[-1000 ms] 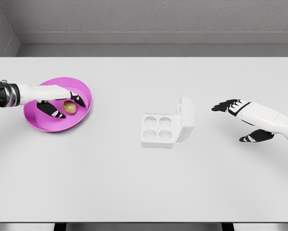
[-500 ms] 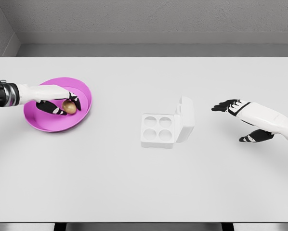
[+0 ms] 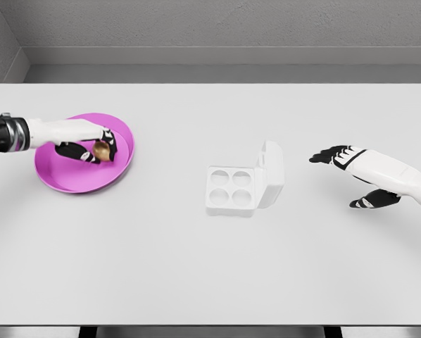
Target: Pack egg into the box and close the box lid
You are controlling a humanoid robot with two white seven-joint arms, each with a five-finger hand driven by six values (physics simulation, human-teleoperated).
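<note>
A brown egg (image 3: 101,151) is over the pink plate (image 3: 63,176) at the table's left, held between the dark fingers of my left hand (image 3: 96,146), which is shut on it. The white egg box (image 3: 231,190) lies at the table's middle with several empty round cups. Its lid (image 3: 271,173) stands open on the box's right side. My right hand (image 3: 351,176) hovers open at the far right, well apart from the box.
A grey wall runs behind the table's far edge (image 3: 210,84). Bare white tabletop (image 3: 161,260) stretches between the plate and the box and in front of both.
My left hand's fingers have closed around the egg and lifted it slightly up within the plate. The right hand and the box have not moved.
</note>
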